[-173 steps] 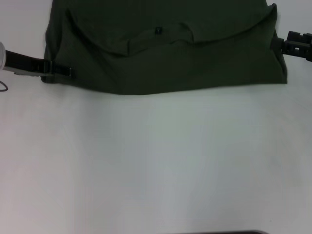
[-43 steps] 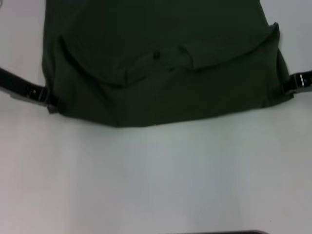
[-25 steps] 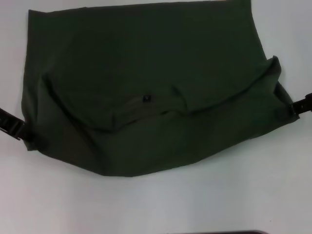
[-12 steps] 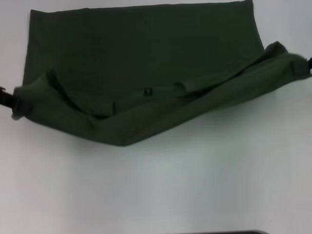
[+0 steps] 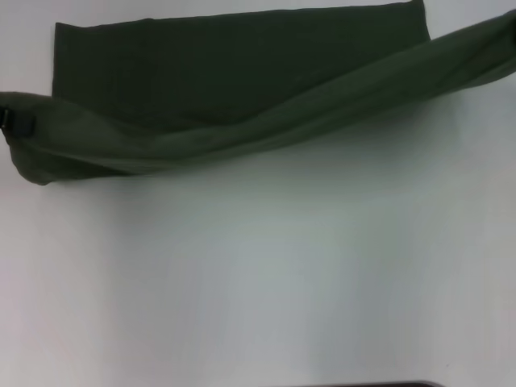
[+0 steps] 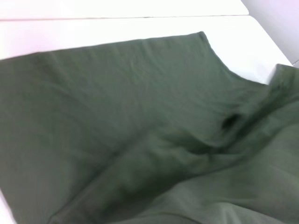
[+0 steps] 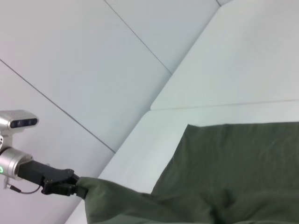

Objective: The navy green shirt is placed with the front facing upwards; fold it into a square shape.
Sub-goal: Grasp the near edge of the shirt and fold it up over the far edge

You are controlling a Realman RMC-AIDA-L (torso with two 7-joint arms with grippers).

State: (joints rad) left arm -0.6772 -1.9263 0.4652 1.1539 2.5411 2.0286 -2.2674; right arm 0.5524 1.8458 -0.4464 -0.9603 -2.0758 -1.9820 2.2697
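1. Jaws of the left gripper (image 5: 10, 121) are clenched on one end of the shirt (image 5: 242, 81), at the left edge of the head view; the right wrist view shows the same grip (image 7: 77, 190).
2. Right gripper sits at the far right edge, barely in view; its jaws are clenched on the shirt.
3. Shirt's near edge is lifted in a taut band between both sides, its far part lying flat on the white table (image 5: 266, 274).

Lighting: even, bright overhead; my table (image 5: 266, 274) reads washed-out, nearly glaring. Soft shadow under the lifted navy green shirt (image 5: 242, 89). Motion blur along its raised fold.
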